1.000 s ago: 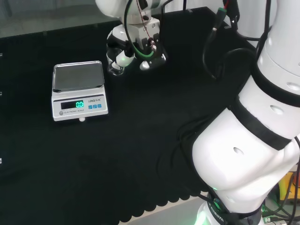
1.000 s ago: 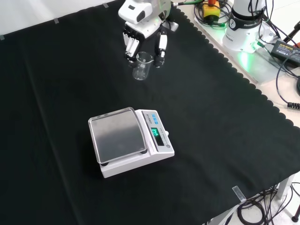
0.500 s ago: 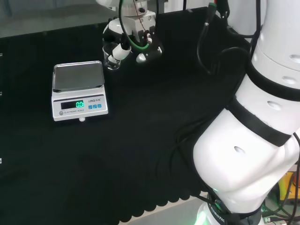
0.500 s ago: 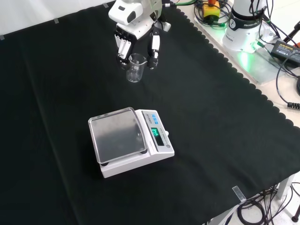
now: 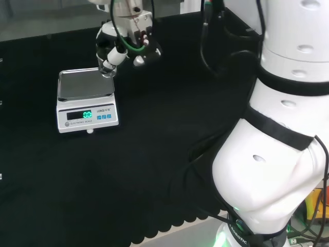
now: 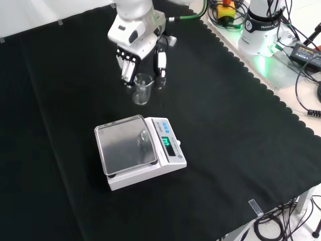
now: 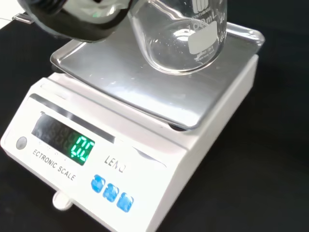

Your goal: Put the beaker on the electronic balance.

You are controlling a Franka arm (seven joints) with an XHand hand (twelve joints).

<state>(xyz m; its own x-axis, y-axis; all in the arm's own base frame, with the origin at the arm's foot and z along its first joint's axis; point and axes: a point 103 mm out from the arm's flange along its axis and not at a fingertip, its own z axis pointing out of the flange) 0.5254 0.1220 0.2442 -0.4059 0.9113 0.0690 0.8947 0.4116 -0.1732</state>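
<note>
Black cloth (image 6: 241, 130), 1 balance (image 6: 140, 150), 1 held beaker (image 6: 142, 89)

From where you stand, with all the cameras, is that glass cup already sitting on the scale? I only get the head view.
Observer: No. In the wrist view the beaker hangs above the steel pan.
Operator: Is anything in it?
Observer: It looks empty up close.
Operator: What carries it?
Observer: In the front view the hand has fingers and thumb either side of it, short of the scale.
</note>
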